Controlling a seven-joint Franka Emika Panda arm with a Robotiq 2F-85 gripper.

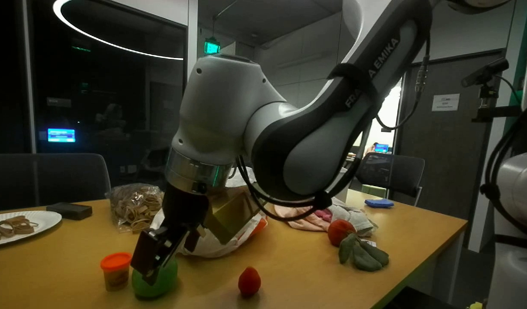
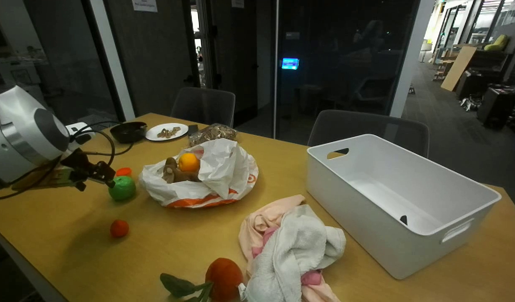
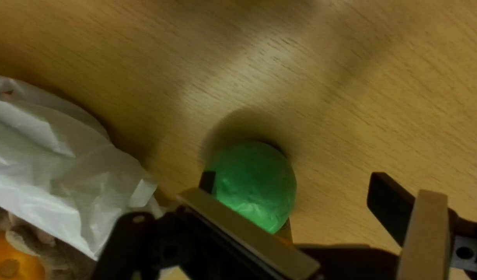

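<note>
My gripper [image 3: 294, 186] is open with nothing held between its fingers. A round green object [image 3: 254, 179] lies near the left finger in the wrist view, and that finger overlaps its edge; I cannot tell whether they touch. The green object shows in both exterior views [image 1: 162, 281] [image 2: 122, 188], with my gripper [image 1: 169, 259] [image 2: 95, 185] low beside and above it. A small tub with an orange lid [image 1: 116, 272] stands right by the green object and is mostly hidden in the wrist view. A small red-orange fruit [image 1: 249, 281] [image 2: 119, 228] lies apart on the table.
A white plastic bag [image 2: 158, 184] holds an orange [image 2: 189, 162] and a brown item. A white bin [image 2: 354, 214], towels [image 2: 299, 241] and a red fruit with green leaves [image 2: 224, 277] are on the table. A bag of tan pieces [image 1: 136, 208] and a plate [image 1: 46, 222] lie behind.
</note>
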